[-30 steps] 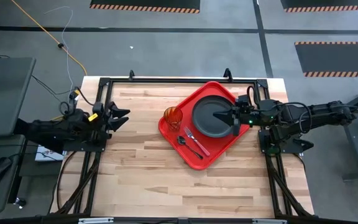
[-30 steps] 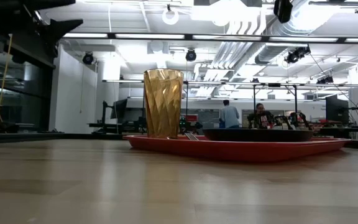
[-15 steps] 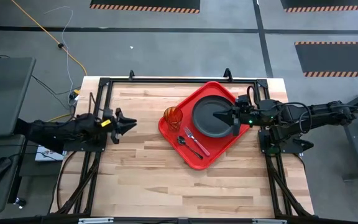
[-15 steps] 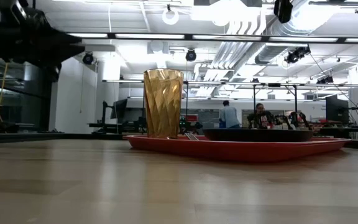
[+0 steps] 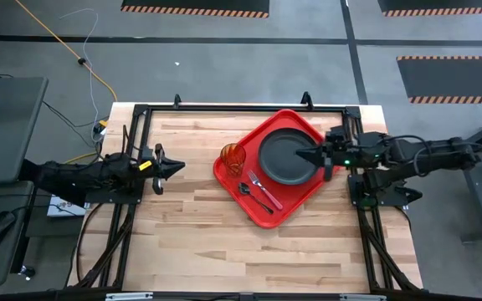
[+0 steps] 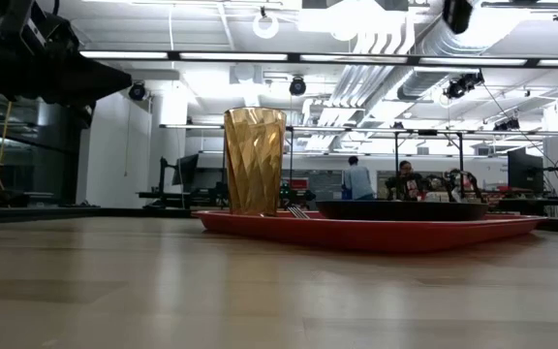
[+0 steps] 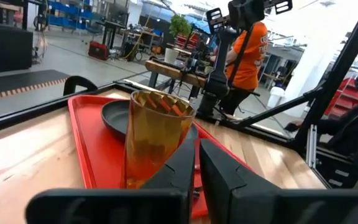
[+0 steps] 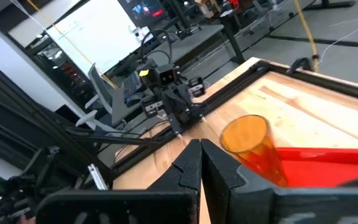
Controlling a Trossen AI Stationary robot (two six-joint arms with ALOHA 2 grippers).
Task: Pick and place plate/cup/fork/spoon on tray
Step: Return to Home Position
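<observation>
There is one bright red plastic tray (image 5: 266, 210), one round dark grey plate (image 5: 284, 158), one amber translucent cup (image 5: 233, 156), one red-handled fork (image 5: 265, 190), one slim dark metal spoon (image 5: 253, 196), and two dark robot arms.

High view straight down over whole table; low view level at tabletop, facing room; both wrist views share cup (image 7: 157, 140), opposite sides

A light wooden table (image 5: 191, 226) is sitting on a grey floor (image 5: 224, 67) marked with orange-and-black striped tape (image 5: 195, 10), a yellow cable (image 5: 61, 46) trailing across it. In the low view, ceiling lights (image 6: 260, 60) are shining over white ducts (image 6: 386, 34), and people (image 6: 359, 180) are working at distant benches.
</observation>
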